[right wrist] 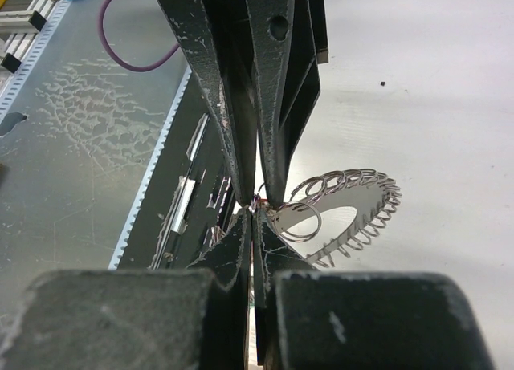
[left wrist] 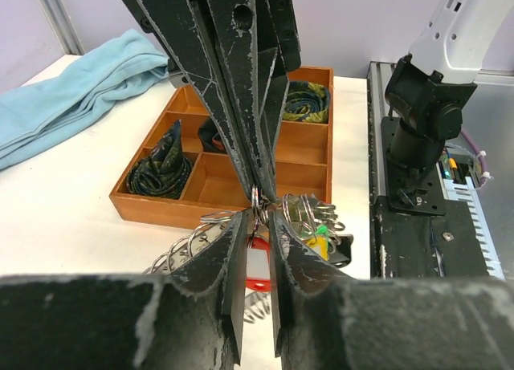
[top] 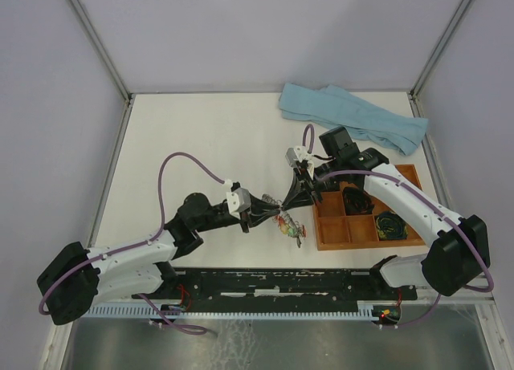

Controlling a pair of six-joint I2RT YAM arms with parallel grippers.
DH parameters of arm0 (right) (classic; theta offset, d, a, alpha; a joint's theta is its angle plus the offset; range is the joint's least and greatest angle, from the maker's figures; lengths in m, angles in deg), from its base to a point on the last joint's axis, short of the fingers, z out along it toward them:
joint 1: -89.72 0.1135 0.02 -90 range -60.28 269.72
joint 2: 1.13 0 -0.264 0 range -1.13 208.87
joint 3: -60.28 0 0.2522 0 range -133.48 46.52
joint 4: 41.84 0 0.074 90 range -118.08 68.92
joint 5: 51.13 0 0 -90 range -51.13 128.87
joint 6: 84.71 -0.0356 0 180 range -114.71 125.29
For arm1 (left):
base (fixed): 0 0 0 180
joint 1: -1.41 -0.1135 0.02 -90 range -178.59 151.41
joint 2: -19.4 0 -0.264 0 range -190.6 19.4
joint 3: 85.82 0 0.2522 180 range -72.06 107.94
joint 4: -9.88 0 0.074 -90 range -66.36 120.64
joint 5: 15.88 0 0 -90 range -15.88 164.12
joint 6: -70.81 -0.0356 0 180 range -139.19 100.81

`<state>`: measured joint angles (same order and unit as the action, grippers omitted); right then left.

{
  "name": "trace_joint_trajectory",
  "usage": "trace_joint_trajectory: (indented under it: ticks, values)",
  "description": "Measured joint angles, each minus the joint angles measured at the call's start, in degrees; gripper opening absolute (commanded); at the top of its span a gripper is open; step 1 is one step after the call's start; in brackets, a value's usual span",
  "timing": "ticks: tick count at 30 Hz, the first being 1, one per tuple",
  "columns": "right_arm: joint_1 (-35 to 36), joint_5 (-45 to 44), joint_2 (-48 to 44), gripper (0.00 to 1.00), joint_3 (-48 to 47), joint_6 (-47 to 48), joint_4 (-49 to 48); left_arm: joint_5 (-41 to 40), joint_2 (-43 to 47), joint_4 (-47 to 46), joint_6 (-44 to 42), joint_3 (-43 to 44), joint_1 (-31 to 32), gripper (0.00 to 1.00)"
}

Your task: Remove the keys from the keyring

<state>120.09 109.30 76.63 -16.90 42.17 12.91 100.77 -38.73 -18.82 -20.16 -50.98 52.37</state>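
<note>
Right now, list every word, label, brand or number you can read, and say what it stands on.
None can be read. The red key tag and the keyring show no legible print. The wooden tray and the blue towel carry no visible lettering.

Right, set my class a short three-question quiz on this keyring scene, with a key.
1. True or false: the towel lies outside the tray.
2. Which colour is the key between the left gripper's fingers? A red, B blue, C black.
3. Fill in: the right gripper is shut on the ____.
Key: 1 true. 2 A. 3 keyring.
</note>
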Motion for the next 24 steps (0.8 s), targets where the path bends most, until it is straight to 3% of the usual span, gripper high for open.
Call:
trace_joint_trajectory:
  ticks: [2,4,12,18,24]
  values:
    - [0.0,-0.1,0.0,0.01,0.0,0.0,0.0,0.7,-0.3,0.3,0.0,0.3,0.0,0.15]
    - [0.0,-0.2,0.0,0.01,0.0,0.0,0.1,1.0,-0.7,0.7,0.1,0.7,0.0,0.04]
    - [0.0,-1.5,0.0,0.02,0.0,0.5,1.0,1.0,-1.1,5.7,0.8,3.0,-0.2,0.03]
    - [0.3,-4.2,0.0,0.28,-0.7,3.2,3.5,0.9,-1.1,16.7,1.2,7.9,-0.3,0.03]
    - [0.4,-8.2,-0.8,0.43,-4.3,7.8,7.9,0.4,-2.2,35.5,1.1,16.9,-0.2,0.03]
